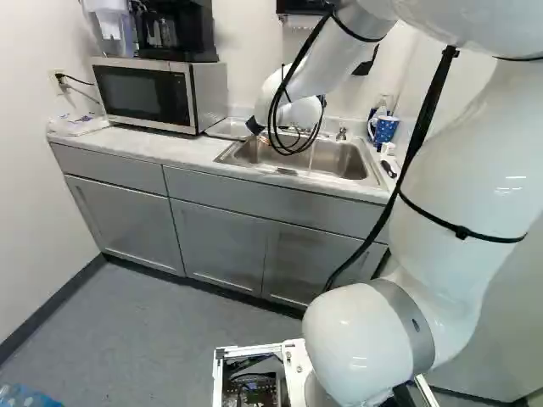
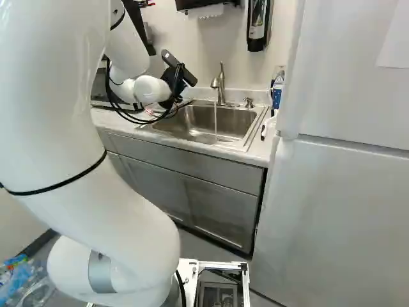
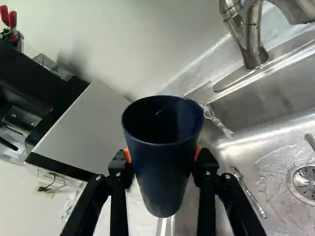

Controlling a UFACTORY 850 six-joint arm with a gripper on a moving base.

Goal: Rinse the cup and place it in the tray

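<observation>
Between the two fingers of the gripper [image 3: 163,156], the dark blue cup [image 3: 162,177] is held from both sides by the orange pads [image 3: 128,155], its open mouth showing to the wrist camera. To the gripper's right lies the sink [image 2: 198,135], with the faucet [image 3: 249,46] ahead on that side and water [image 2: 216,123] running from it. Just beyond the rim, water is seen close by; whether any is caught inside cannot be told, so rinsing is judged to be the step in hand, its progress uncertain.

For a good rinse, the mouth should be brought squarely under the stream, slowly, with the faucet kept clear of rim and fingers. Since weight is added by filling, and wet walls may slip, the grip should be kept firm without squeezing. Emptying is best done by tilting over the basin, away from the microwave [image 3: 86,130] at the gripper's left, and with the spoon [image 3: 249,193] below left untouched. The tray cannot be made out with certainty.
</observation>
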